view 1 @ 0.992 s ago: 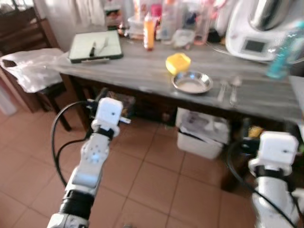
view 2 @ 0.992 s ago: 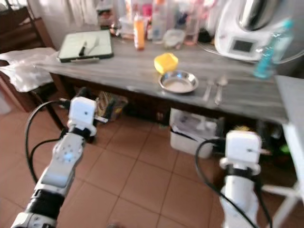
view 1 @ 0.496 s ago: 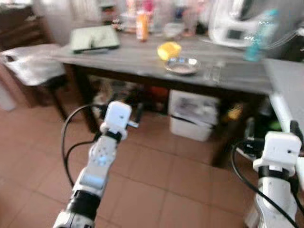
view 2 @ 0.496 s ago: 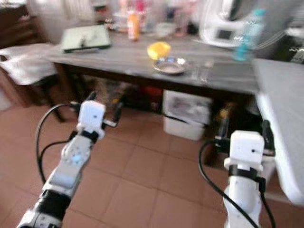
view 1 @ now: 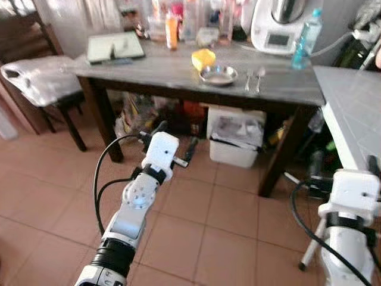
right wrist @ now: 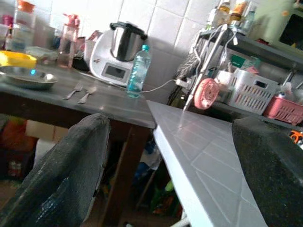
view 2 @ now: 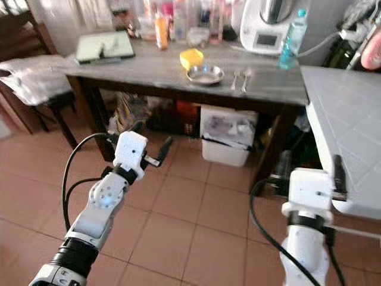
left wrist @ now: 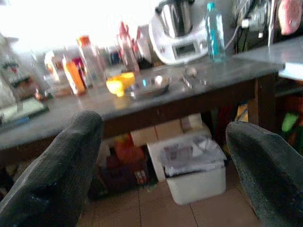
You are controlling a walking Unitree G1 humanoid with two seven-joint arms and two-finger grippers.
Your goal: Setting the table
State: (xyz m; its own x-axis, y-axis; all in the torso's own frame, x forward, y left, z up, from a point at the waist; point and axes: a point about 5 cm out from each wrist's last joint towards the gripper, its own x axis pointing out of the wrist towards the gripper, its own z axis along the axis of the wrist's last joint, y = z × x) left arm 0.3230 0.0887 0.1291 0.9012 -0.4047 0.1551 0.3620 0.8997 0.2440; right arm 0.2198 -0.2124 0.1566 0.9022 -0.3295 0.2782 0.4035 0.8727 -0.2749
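1. Both grippers are spread wide and empty: the left gripper (left wrist: 161,161) frames the table between its two fingers, and the right gripper (right wrist: 170,175) is splayed the same way, pinching nothing
2. Against a second ago, the dark wooden table (view 1: 178,68) sits farther off and higher in the head views, and far more tiled floor (view 1: 226,214) shows between it and the arms; the camera has drawn back and turned, so the things on the table have not themselves moved
3. My reading: the robot is backing away or re-aiming, so nothing has been picked up yet, and it must close in again before a reach is possible
4. The setting lies near the table's middle: a metal plate (view 1: 218,74), a yellow bowl (view 1: 203,59) just behind it, and a fork and spoon (view 1: 253,78) side by side just to its right
5. A blue water bottle (view 1: 302,40) stands by the white kitchen machine (view 1: 275,27)
6. A grey tiled counter (view 2: 345,137) now fills the right side of the head views; the right wrist view adds a shelf with baskets (right wrist: 258,90) behind it
7. The left wrist view shows the white bin (left wrist: 196,172) under the table
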